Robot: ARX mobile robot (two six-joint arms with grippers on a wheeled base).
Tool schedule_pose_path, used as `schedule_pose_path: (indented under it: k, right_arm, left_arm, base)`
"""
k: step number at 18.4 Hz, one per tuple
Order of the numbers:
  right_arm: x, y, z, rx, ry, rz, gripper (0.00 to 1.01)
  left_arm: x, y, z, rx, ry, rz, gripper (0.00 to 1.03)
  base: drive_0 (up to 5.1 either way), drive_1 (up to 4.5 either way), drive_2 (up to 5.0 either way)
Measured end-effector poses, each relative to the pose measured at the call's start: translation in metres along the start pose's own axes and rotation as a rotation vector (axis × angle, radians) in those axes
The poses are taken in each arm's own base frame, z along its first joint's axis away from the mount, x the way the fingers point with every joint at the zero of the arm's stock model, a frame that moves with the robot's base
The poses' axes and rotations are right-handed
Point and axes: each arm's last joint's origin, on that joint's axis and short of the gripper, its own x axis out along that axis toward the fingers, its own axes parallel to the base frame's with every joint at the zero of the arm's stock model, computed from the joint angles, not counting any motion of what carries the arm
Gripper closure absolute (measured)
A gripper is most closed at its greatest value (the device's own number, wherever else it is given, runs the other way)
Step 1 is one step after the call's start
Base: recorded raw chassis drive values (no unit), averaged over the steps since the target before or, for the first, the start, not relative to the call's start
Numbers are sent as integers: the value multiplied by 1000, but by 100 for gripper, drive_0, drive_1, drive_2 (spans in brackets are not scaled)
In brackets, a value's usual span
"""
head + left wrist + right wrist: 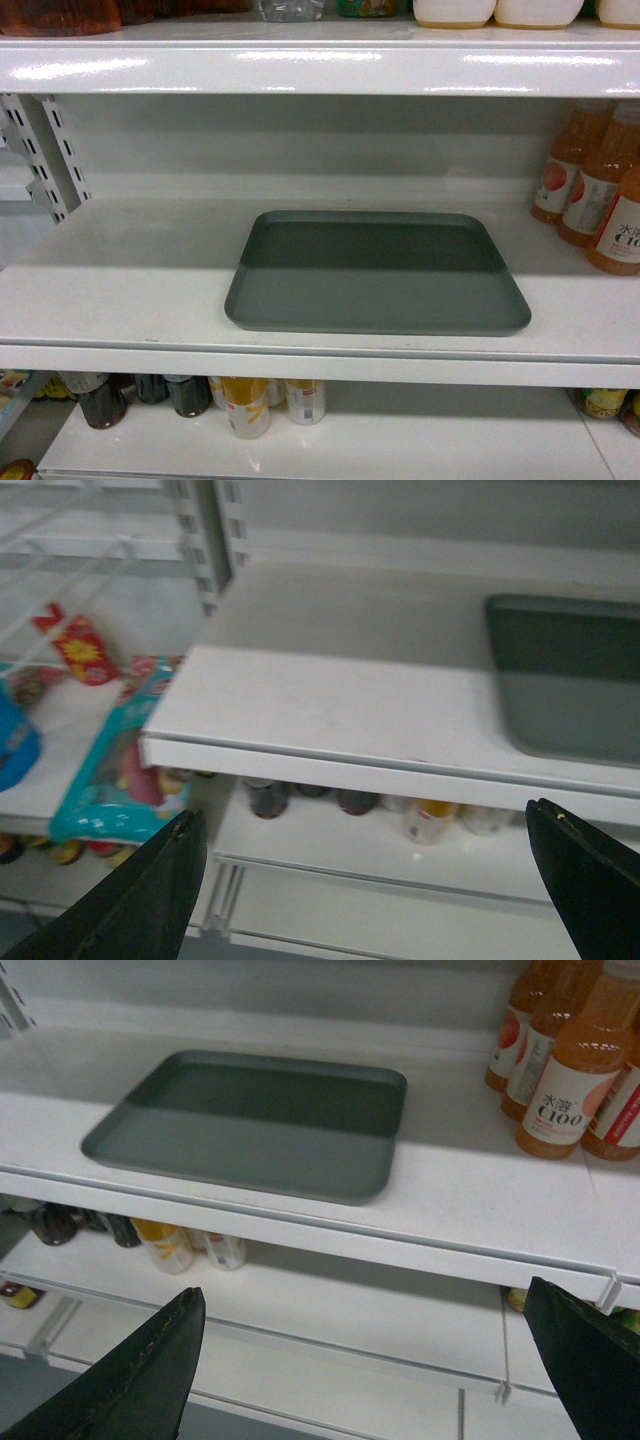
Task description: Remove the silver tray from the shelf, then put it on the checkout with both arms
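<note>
The silver tray [375, 272] lies flat on the white shelf [120, 290], its front rim close to the shelf's front lip. The left wrist view catches the tray [570, 685] at the right edge, and the right wrist view has the tray [250, 1120] up and to the left. My left gripper [362, 815] is open and empty, below and in front of the shelf lip, left of the tray. My right gripper [362, 1295] is open too, empty, hanging below the shelf edge. Neither arm appears in the head view. The checkout is out of view.
Orange juice bottles [600, 190] stand on the shelf right of the tray. Jars and cans [250, 400] stand on the left part of the lower shelf. A perforated upright bracket [45, 150] is at the left. Snack packets [115, 755] lie on a neighbouring shelf. Another shelf board [320, 60] runs overhead.
</note>
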Motion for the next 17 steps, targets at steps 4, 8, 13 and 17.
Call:
schedule_pose_path:
  k: [4,8,13,17]
  right_arm:
    - [31,-1,2,-10,58,10,3]
    - [201,-12,14,25,283,35,3]
    - [309,-38,11,48,431,-51,3]
    - [330,-47,0,72,504,-77,3]
  left_arm:
    - [47,-19,9,14,55,-115,5]
    - [222,-103,-4,32,328,-235,5]
    - [290,-140,-16,39,449,-256,5]
    - [296,-149,-21,36,487,-265,5]
  base:
    - [0,0,0]
    - [0,0,0]
    - [0,0,0]
    - [0,0,0]
